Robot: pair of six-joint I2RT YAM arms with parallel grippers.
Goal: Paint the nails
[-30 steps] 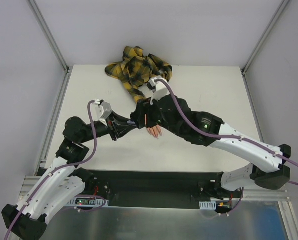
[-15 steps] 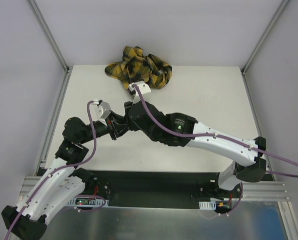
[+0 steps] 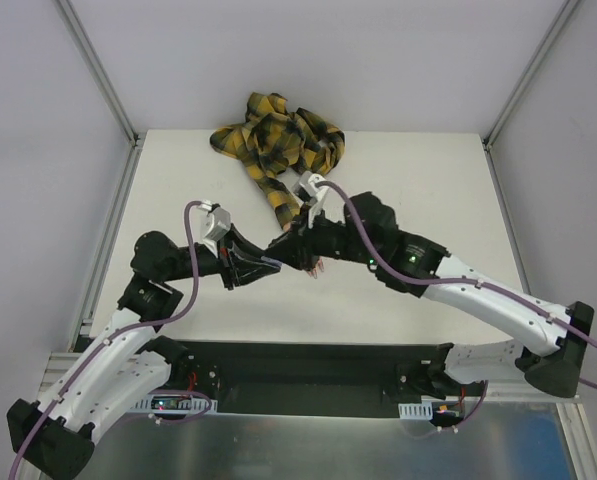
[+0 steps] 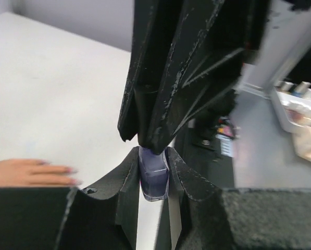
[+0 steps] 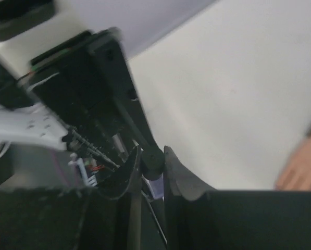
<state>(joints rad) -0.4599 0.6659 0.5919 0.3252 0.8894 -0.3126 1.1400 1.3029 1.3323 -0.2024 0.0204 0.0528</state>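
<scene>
My left gripper (image 4: 153, 156) is shut on a small dark purple bottle (image 4: 154, 179), held well above the white table. From above, my right gripper (image 5: 151, 156) has closed its fingers (image 4: 165, 94) round the bottle's black cap (image 5: 153, 161). In the top view both grippers meet mid-table, left (image 3: 268, 266) and right (image 3: 288, 250). The peach mannequin hand (image 3: 315, 264) lies just right of them, partly hidden by the right arm. Its pinkish nails (image 4: 70, 170) show at the left wrist view's left edge. The yellow-black plaid sleeve (image 3: 278, 145) trails to the table's far edge.
The white table (image 3: 428, 170) has aluminium rails and grey walls on its left, right and far sides. A black base plate (image 3: 308, 375) runs along the near edge between the arm mounts. A blurred rack of small things (image 4: 301, 104) shows at the left wrist view's right.
The right arm moved slightly down beside the left gripper and closed its fingers on the bottle's cap. The left gripper kept its hold and shifted slightly right.
</scene>
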